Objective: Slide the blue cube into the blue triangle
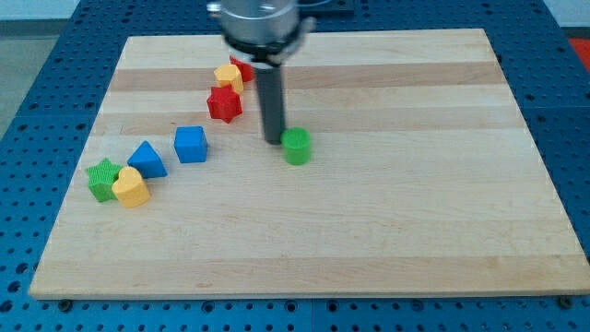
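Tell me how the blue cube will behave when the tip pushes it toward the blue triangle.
The blue cube sits flat on the smooth wooden board, so it should slide rather than roll or tip. It looks small and probably light; an off-centre push may spin it. The blue triangle sits close on the view's left, so a short push should do. My tip is beside the green cylinder.

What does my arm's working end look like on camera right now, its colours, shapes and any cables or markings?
A straight dark grey rod, round in section, hangs from a wider silver-grey metallic cylinder at the view's top, banded by a black collar. My tip is plain and blunt. No claw, cables or markings show. The arm above is cut off by the frame.
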